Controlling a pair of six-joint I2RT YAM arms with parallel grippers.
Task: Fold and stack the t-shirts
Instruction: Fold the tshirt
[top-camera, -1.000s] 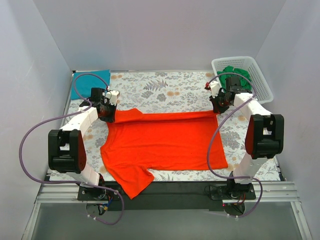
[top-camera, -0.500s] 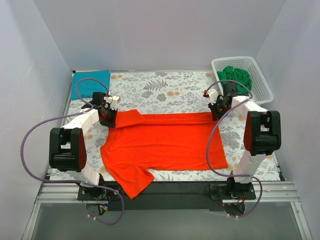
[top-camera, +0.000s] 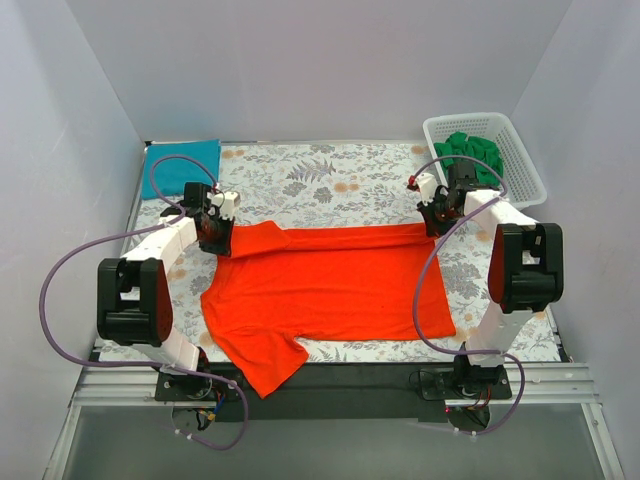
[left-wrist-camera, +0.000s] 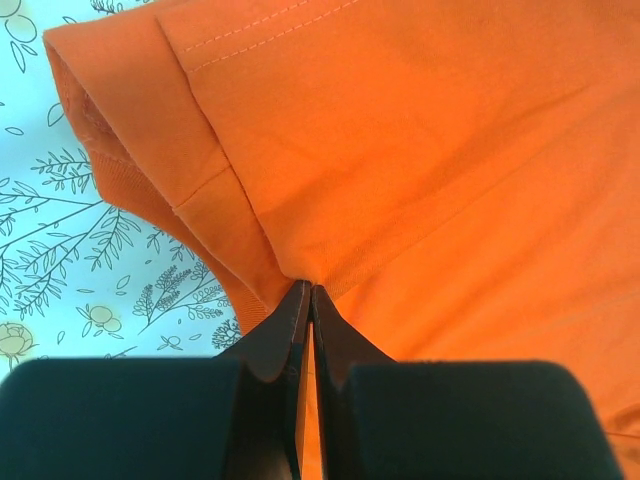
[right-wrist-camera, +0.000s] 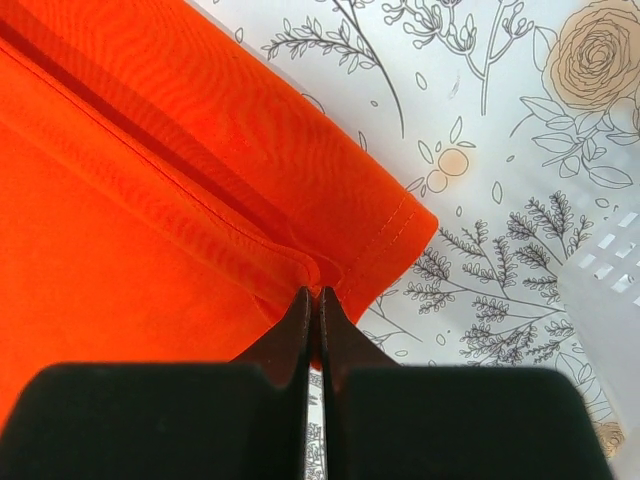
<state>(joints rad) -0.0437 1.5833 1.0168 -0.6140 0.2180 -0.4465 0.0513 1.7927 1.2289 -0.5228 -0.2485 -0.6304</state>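
The orange-red shirt lies flat in the middle of the table. The left hand is pinched shut on the shirt's far corner at 10 o'clock. The right hand is pinched shut on its far corner at 2 o'clock. The teal shirt sits at 11 o'clock. The green shirt is in the basket at 1 o'clock.

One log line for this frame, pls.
left pincer: shut on orange-red t-shirt | right pincer: shut on orange-red t-shirt | teal t-shirt: far-left | green t-shirt: in basket
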